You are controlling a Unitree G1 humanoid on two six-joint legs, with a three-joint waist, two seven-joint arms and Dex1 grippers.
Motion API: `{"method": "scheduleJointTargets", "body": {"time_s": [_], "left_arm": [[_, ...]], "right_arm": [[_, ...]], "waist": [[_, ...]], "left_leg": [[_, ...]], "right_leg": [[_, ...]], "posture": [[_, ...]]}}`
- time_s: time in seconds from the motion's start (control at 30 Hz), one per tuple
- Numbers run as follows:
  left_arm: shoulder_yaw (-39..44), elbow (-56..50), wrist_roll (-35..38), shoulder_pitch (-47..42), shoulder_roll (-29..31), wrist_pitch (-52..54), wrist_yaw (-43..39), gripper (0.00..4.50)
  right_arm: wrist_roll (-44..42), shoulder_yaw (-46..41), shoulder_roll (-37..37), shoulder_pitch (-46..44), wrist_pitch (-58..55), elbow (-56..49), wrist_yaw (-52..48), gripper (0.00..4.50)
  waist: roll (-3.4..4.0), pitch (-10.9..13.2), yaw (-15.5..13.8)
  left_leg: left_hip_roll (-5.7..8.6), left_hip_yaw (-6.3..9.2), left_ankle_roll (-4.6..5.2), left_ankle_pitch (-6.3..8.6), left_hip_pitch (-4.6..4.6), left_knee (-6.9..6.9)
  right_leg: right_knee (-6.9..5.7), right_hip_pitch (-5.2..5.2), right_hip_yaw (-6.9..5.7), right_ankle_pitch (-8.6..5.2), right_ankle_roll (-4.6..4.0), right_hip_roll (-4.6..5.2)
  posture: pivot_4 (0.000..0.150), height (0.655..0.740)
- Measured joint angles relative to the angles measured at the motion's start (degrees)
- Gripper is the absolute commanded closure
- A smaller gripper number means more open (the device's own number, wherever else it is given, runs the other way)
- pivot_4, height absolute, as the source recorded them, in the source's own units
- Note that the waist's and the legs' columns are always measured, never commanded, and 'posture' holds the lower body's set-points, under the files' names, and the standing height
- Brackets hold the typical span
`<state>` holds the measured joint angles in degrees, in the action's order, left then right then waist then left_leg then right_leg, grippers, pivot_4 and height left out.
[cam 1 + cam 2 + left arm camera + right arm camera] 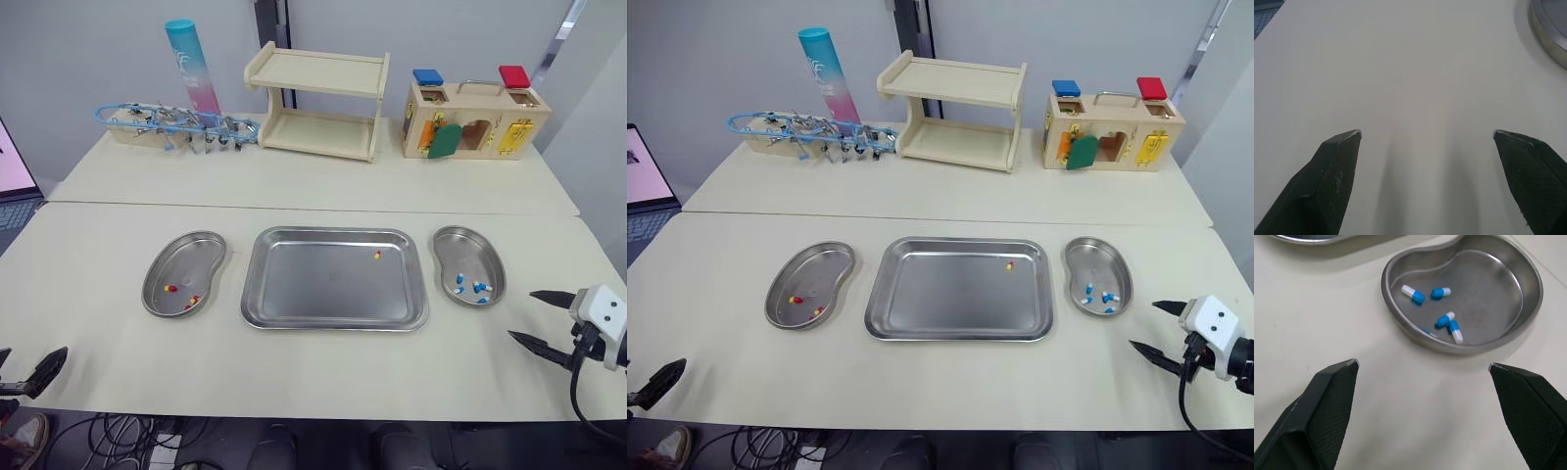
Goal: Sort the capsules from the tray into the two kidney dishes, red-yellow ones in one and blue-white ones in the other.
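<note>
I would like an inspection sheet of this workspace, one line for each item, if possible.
Surface: beige table, two tops joined.
Job's things: tray holds one last capsule, red-yellow, near its far right corner; left kidney dish holds red-yellow capsules; right kidney dish holds blue-white capsules.
Clutter: wooden shelf, lock box, tube and blue rack, all along the far edge.
Grippers: left gripper open, low over bare table; right gripper open, near the right kidney dish; both hold nothing.
Cables: floor cables below the near edge; black cable at the right gripper.
Surroundings: laptop at the left; grey wall behind.
</note>
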<state>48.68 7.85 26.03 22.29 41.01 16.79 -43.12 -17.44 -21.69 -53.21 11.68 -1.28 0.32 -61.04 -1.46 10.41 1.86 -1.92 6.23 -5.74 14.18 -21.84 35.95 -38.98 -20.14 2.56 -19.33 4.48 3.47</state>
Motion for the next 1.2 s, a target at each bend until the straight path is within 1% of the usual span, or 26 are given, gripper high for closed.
{"method": "scheduleJointTargets", "body": {"time_s": [0.17, 0.43, 0.8, 0.9, 0.97, 1.1, 1.2], "left_arm": [[0.0, -0.06, 0.32, 0.04, -1.09, -0.33, -0.01, 0.03], [0.0, -0.05, 0.36, 0.44, -1.04, -1.1, -0.35, 0.03], [-0.16, -0.65, 0.42, -0.06, 0.77, -1.27, -3.06, 0.03], [-1.79, -2.72, 0.64, -0.42, 1.58, -0.91, -4.8, 0.03], [-4.29, -6.56, 1.18, -1.13, 2.1, -0.11, -6.49, 0.03], [-11.06, -14.85, 3.55, -6.18, 3.56, 2.69, -8.94, 0.03], [-14.8, -19.31, 5.55, -10.46, 4.14, 5.58, -8.88, 0.03]], "right_arm": [[0.53, 0.03, -0.08, -1.38, 0.57, 2.27, -0.33, 0.0], [0.98, 0.41, -0.13, -1.66, 1.77, 4.01, -1.22, 0.0], [0.97, 0.27, -0.11, -0.04, 4.5, 4.11, -1.33, 0.0], [0.67, -0.07, 0.46, 1.9, 5.17, 0.58, -1.25, 0.0], [-0.78, -0.45, 1.91, 4.06, 3.97, -5.51, -0.57, 0.0], [-3.53, 1.52, 6.0, 5.61, 0.17, -18.98, 2.63, 0.0], [-4.08, 3.83, 9.92, 6.61, -3.06, -25.77, 6.81, 0.0]], "waist": [[0.0, 0.0, 0.0], [0.0, 0.0, 0.01], [0.01, 0.0, 0.01], [0.01, 0.0, 0.0], [0.01, 0.0, -0.09], [0.02, 0.0, -0.19], [0.02, 0.0, -0.14]], "left_leg": [[0.0, 0.0, 0.0, 0.0, 0.0, 0.0], [0.0, 0.0, 0.0, 0.0, 0.01, 0.0], [0.0, 0.0, 0.0, 0.0, 0.0, 0.0], [0.0, 0.0, 0.0, 0.0, -0.01, 0.0], [0.0, 0.03, -0.01, 0.0, -0.01, 0.0], [0.0, 0.05, -0.02, -0.01, -0.02, 0.03], [0.0, 0.06, -0.02, 0.0, -0.02, 0.01]], "right_leg": [[0.0, 0.0, -0.01, 0.0, 0.0, 0.0], [0.0, 0.0, 0.0, 0.0, 0.0, 0.0], [0.0, 0.01, 0.0, 0.0, 0.01, 0.0], [0.0, 0.01, 0.0, 0.0, 0.01, 0.0], [0.0, 0.04, -0.03, 0.0, 0.01, 0.0], [0.0, 0.07, -0.04, 0.0, 0.01, 0.0], [0.01, 0.05, -0.05, 0.0, 0.01, 0.0]], "posture": [[0.15, 0.74], [0.15, 0.74], [0.15, 0.74], [0.15, 0.74], [0.15, 0.74], [0.15, 0.74], [0.15, 0.74]]}}
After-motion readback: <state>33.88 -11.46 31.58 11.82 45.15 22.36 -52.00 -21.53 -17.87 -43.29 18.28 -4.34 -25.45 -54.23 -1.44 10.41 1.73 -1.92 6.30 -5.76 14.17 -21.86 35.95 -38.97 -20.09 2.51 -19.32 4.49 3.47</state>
